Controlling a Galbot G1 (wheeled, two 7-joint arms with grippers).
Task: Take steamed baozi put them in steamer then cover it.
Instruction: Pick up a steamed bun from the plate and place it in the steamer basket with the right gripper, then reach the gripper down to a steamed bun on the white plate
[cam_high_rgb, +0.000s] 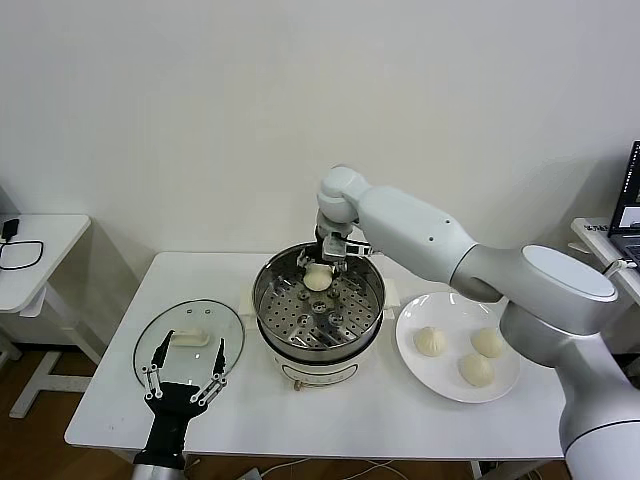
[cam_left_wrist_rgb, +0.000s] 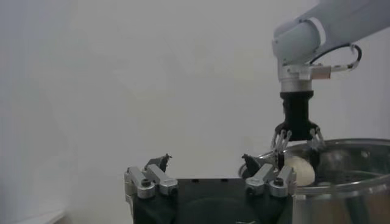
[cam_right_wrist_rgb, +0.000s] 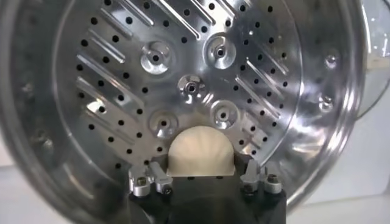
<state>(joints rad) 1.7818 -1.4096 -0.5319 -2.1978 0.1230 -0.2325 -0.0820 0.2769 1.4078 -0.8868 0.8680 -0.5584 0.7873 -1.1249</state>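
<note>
Right end effector (cam_high_rgb: 318, 268) opening around baozi (cam_high_rgb: 317, 278), over steamer (cam_high_rgb: 275, 300) far rim. Left end effector (cam_high_rgb: 185, 372) spread apart above cover (cam_high_rgb: 160, 330) on table (cam_high_rgb: 400, 420).

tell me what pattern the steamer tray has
Shiny steel tray dotted with round holes and slanted slots; clearest in the right wrist view.

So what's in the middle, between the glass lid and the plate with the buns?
In the head view, the steamer stands between the cover and the white plate.
</note>
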